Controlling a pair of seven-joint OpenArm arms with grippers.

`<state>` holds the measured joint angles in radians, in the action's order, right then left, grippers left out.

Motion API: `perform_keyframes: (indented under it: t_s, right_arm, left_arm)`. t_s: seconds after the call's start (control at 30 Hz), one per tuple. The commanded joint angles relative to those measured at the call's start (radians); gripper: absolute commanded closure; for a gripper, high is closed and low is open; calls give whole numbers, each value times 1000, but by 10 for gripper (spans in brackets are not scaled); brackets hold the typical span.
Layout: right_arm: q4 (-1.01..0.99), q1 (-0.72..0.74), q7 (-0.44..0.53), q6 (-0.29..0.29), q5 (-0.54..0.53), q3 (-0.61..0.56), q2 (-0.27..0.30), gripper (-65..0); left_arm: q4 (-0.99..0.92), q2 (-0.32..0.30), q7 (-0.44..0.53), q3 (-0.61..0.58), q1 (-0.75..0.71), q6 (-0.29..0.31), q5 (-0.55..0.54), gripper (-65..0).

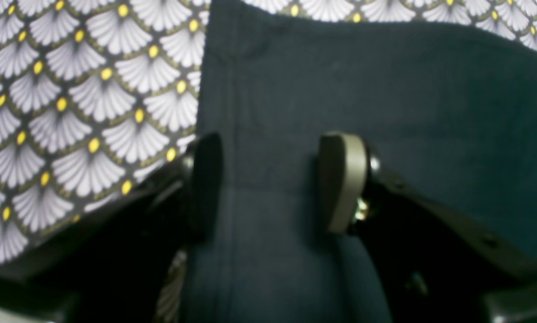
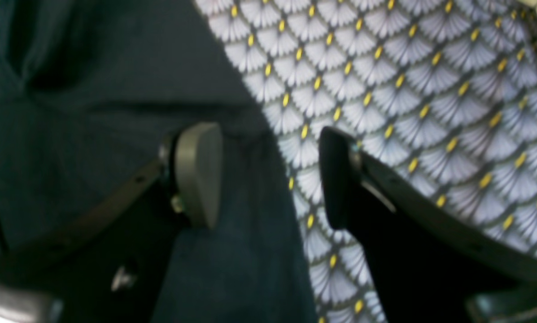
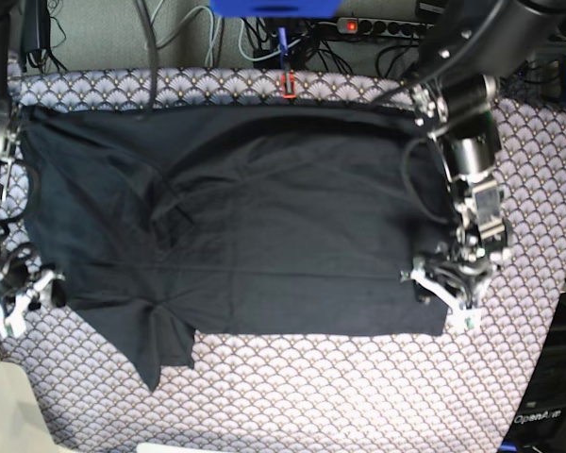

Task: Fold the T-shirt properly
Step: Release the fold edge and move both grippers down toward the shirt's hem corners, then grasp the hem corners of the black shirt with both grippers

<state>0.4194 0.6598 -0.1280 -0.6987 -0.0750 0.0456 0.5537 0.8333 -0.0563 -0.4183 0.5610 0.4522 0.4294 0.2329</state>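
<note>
Shirt: the T-shirt (image 3: pixel 264 226) lies spread on the patterned cloth (image 3: pixel 340 396), taking up most of it; one sleeve (image 3: pixel 156 344) sticks out toward the near edge on the base view's left side.
Lie of the fabric: mostly flat, with creases around the sleeve area and a faint line running across the body; the far edge looks straight, the near edge is stepped.
Left gripper: the left gripper (image 1: pixel 268 179) sits low over a corner of the shirt at the base view's right, jaws part open, dark fabric between them but not pinched; nothing is held.
Right gripper: the right gripper (image 2: pixel 268 175) is at the shirt's opposite side, jaws also part open, one finger over the fabric and the other over bare cloth, so it straddles the shirt's edge (image 2: pixel 277 188); no grip is made.
Done so far: judging from the layout, the shirt is laid out and perhaps partly tucked on one side, though I cannot tell whether any true fold exists.
Left to do: by my reading nearly all of it, namely closing on the edges, bringing the sides and sleeves in, then folding the length over.
</note>
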Motion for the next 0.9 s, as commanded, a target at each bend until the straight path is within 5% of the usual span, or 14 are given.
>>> perform_keyframes:
  t_s: [0.0,0.2,0.5,0.87]
  right_arm:
    - [14,21,40,1,-15,7,21,-355]
    - [14,-45,139,1,-16,9,15,-355]
    - [12,-53,147,1,-15,81,4,-356]
    - [-63,-67,150,1,-12,130,-11,-356]
  left_arm:
    - [47,-6,14,0,1,3,-4,-339]
    - [223,-4,-90,0,-100,4,-13,-339]
    - [524,16,-212,0,-231,4,-13,-339]
    - [685,42,-224,0,-335,6,-13,-339]
